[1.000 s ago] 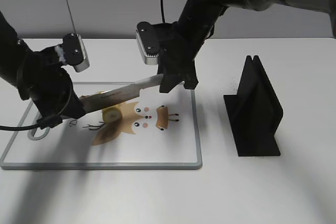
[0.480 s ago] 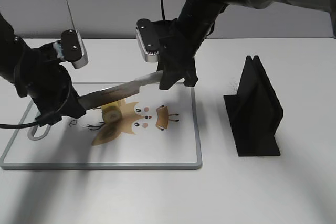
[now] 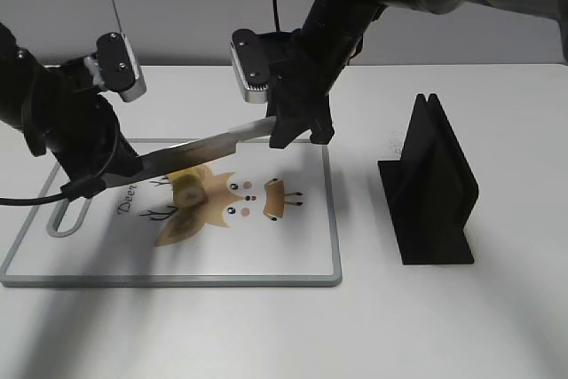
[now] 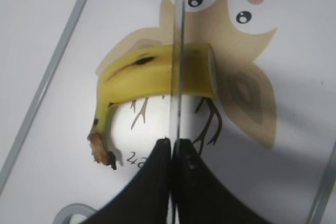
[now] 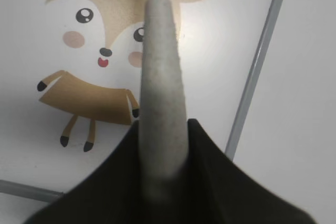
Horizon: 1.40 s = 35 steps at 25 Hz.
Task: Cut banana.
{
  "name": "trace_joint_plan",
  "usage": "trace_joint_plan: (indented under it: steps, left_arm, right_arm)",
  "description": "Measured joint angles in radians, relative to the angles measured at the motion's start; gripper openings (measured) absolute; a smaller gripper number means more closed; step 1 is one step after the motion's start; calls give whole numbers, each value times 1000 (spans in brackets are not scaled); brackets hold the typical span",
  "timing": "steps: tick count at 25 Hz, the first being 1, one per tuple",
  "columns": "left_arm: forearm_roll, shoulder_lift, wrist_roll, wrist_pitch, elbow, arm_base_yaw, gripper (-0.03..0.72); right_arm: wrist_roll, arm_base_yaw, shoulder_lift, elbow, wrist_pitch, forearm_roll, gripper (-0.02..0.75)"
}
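Note:
A yellow banana (image 4: 152, 74) with one cut end lies on a white cutting board (image 3: 330, 210) printed with a deer; in the exterior view only its cut end (image 3: 187, 188) shows under the blade. A knife (image 3: 204, 146) hangs just above it, across the banana. My right gripper (image 3: 293, 130) is shut on the knife's grey handle (image 5: 160, 61). My left gripper (image 3: 111, 175) is shut on the tip end of the blade (image 4: 178, 51), which runs between its fingers (image 4: 171, 142). The blade edge crosses the banana near its cut end.
A black knife stand (image 3: 435, 188) stands on the table to the right of the board. The board has a grey rim and a loop handle (image 3: 67, 219) at its left end. White table lies all around.
The left arm has moved up slightly with the blade tip. The knife has risen slightly over the banana, and printed lettering on the board now shows.

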State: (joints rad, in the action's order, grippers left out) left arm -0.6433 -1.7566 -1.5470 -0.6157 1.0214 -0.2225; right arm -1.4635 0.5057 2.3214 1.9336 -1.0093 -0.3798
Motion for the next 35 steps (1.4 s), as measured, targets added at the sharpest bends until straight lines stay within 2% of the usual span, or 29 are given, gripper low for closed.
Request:
trace_joint_plan:
  steps: [24,35]
  left_arm:
    - [-17,-30,31,75,-5,-11,0]
    - [-56,-134,37,88,6,-7,8]
  right_arm:
    - [16,-30,60,9,-39,-15,172]
    - [13,-32,76,19,-37,-13,172]
